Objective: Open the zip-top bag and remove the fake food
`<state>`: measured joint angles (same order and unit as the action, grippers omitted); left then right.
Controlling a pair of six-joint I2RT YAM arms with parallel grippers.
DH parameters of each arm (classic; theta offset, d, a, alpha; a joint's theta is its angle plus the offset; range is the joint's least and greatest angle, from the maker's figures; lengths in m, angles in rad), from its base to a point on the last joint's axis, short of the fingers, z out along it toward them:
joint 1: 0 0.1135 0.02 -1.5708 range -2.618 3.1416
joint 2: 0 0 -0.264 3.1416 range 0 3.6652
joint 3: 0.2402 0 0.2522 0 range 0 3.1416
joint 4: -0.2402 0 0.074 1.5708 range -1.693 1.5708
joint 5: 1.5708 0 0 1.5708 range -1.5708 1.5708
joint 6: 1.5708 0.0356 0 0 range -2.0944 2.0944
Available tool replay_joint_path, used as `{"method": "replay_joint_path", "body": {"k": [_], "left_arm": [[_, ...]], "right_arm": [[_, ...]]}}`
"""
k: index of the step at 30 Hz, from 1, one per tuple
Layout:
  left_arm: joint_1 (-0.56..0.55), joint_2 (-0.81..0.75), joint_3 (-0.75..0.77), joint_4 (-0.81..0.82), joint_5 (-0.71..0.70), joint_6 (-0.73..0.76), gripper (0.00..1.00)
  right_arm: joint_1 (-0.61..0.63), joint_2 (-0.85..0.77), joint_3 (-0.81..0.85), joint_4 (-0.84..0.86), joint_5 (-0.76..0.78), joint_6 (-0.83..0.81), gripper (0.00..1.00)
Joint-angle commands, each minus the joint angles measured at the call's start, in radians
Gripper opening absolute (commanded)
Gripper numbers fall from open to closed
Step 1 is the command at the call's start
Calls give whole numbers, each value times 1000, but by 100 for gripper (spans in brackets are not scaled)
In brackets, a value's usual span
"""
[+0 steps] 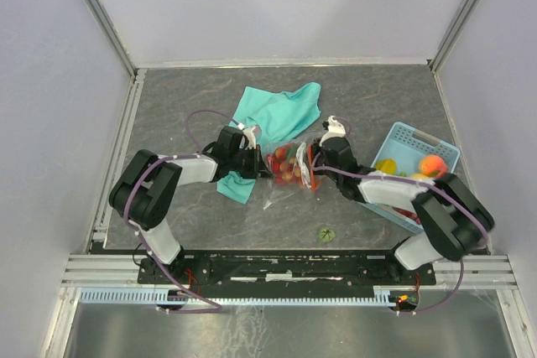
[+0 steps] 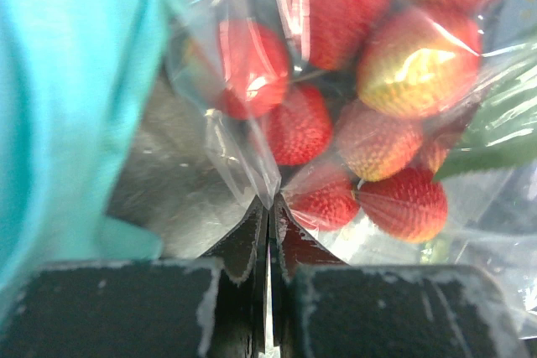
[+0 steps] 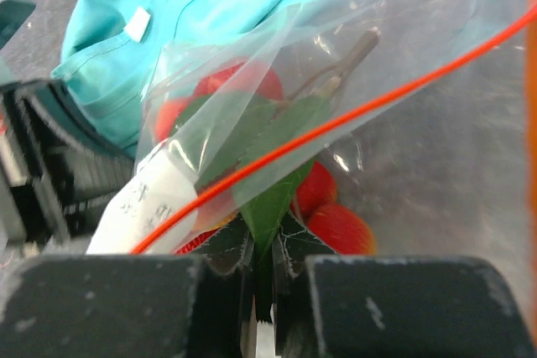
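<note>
Clear crinkly film of the zip-top bag lies between both grippers. The left gripper is pinched tight on a fold, with red berries just ahead of its tips. The right gripper is clamped on the green leaf of the fake food, and the orange zip strip runs just above it. The two holds are likely meant to pull the fake food out of the bag.

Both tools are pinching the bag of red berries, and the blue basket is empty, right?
Not empty. The top view shows a peach and a yellow fruit in the blue basket. Only the left tool pinches the bag of red berries; the right tool pinches the green leaf.
</note>
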<state>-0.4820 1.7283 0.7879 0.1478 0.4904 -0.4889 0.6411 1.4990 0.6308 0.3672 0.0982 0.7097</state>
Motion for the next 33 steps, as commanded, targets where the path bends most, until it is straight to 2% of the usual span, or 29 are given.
{"method": "replay_joint_path", "body": {"k": [1,8,10,13,16,20,23,26,31,33], "left_arm": [[73,-76,-17,37,-49,-21,3],[94,-82,-7,52,-27,-53,3],[94,-65,-9,57,-1,-58,3],[94,-50,-16,56,16,-54,3],[94,-54,-24,26,-10,-30,3],[105,-63,-29,27,-42,-34,3],[117,-69,-50,101,-43,-87,3],[120,-62,-59,156,-35,-137,3],[120,-49,-70,208,6,-177,3],[120,-49,-73,205,17,-172,3]], "right_arm": [[5,-238,-74,-64,41,-26,12],[4,-441,-148,-156,68,-10,12],[2,-406,-145,-139,62,-10,16],[3,-322,-105,-98,33,-8,14],[4,-344,-114,-67,22,8,13],[4,-513,-163,-178,72,9,11],[2,-691,-206,-294,133,13,11],[0,-782,-193,-385,157,-14,11],[-1,-758,-153,-401,143,-34,13],[-1,-726,-145,-404,135,-36,21]]}}
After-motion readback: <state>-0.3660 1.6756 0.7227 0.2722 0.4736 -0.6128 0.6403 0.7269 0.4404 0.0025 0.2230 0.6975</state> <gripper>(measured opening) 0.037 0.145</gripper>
